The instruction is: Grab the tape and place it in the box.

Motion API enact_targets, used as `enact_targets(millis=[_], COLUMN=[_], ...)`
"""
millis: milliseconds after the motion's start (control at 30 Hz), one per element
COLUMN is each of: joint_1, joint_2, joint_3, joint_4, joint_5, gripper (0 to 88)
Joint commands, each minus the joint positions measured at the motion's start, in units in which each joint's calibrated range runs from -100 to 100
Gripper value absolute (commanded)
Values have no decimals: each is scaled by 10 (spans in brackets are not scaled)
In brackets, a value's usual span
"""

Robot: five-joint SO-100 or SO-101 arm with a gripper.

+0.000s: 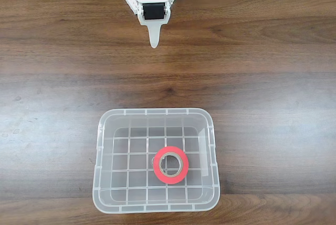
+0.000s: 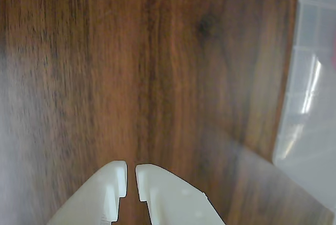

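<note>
A white robot hand (image 1: 154,41) hangs over the far edge of a dark wood-grain counter (image 1: 262,78) in the fixed view, its pale fingers drawn together into a single downward point. It holds nothing. The arm's white body, with a black motor block set in it, sits at the top of the picture, and a few dark cables trail along the counter's back edge.

Well apart from the hand, near the front edge of the counter, stands the box (image 1: 105,130), a clear plastic bin with rounded corners, a rimmed edge and a grid-ribbed bottom. Inside it lies the tape (image 1: 171,164), a small red-orange roll with a grey-beige inner ring, lying flat on the ribbed floor, right of centre and towards the front wall as the fixed view shows it. The roll touches none of the box's walls.

The wrist view looks down past the hand (image 2: 131,170), whose two cream-white fingertips rise from the bottom edge with only a thin slit of bare wood between them, nearly closed and empty. Below them runs the counter (image 2: 131,67), its grain streaking from top to bottom of the picture. Along the right side of that view, a pale, translucent wall of the box (image 2: 310,104) shows its ribbed squares, somewhat blurred, with a bright glint on the plastic.
</note>
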Motion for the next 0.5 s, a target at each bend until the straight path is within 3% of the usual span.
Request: enact_targets(millis=[0,300,467], joint_1=[4,4,2], joint_2=[-123,-313,-326], joint_3=[120,234,238], joint_4=[-59,-49,-44], joint_5=[-3,-3,-3], gripper=[13,13,13])
